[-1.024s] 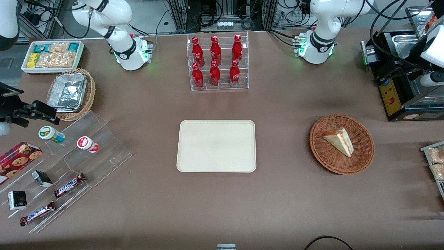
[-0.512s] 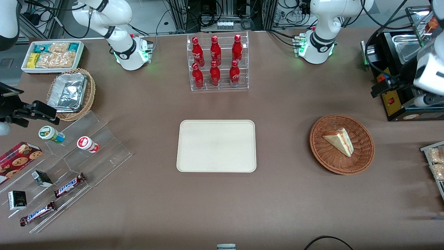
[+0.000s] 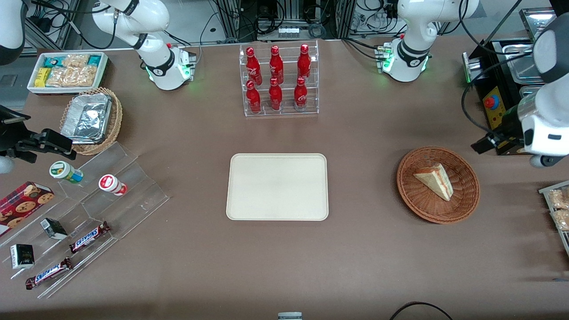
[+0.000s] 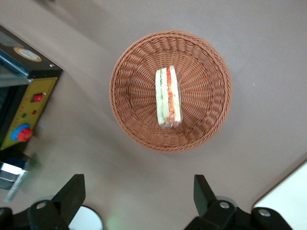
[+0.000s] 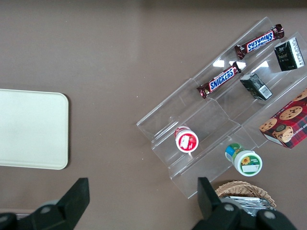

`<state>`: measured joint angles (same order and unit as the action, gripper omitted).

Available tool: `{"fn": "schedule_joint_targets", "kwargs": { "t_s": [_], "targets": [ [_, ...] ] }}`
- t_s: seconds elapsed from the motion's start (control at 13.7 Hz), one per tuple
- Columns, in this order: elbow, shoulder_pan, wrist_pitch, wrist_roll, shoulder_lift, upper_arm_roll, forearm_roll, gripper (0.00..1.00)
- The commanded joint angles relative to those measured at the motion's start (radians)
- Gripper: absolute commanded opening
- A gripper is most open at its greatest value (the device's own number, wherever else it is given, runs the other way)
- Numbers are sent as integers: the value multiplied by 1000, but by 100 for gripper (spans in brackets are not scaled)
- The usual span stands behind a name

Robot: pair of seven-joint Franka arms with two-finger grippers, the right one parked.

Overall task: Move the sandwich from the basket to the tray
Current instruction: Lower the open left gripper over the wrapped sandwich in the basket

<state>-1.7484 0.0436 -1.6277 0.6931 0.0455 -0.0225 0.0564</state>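
Even overhead light, soft shadows, sharp pics, foil glare

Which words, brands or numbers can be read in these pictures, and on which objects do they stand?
"SNICKERS": on the two chocolate bars on the clear stepped display stand.
Red bottles: white script, too small to read.
Cookie box, two small cups, black packets: print too small.
Sandwich, basket, tray: no text.
End effector, open beside the basket: no text.

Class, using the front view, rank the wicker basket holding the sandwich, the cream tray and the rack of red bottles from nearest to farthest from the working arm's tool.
1. basket, beside the open tool, at the working arm's end.
2. tray, mid-table.
3. bottle rack, farther from the camera than the tray.
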Motion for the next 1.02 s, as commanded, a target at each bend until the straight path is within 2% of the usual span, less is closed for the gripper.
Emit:
{"fn": "schedule_joint_targets", "kwargs": {
  "t_s": [0.0, 0.37, 0.95],
  "targets": [
    [-98, -10, -90, 104, -13, 9, -1, 100],
    [-279, -10, -300, 183, 2, 9, -20, 100],
    [-394, -7, -535, 224, 70, 9, -24, 100]
  ]
}}
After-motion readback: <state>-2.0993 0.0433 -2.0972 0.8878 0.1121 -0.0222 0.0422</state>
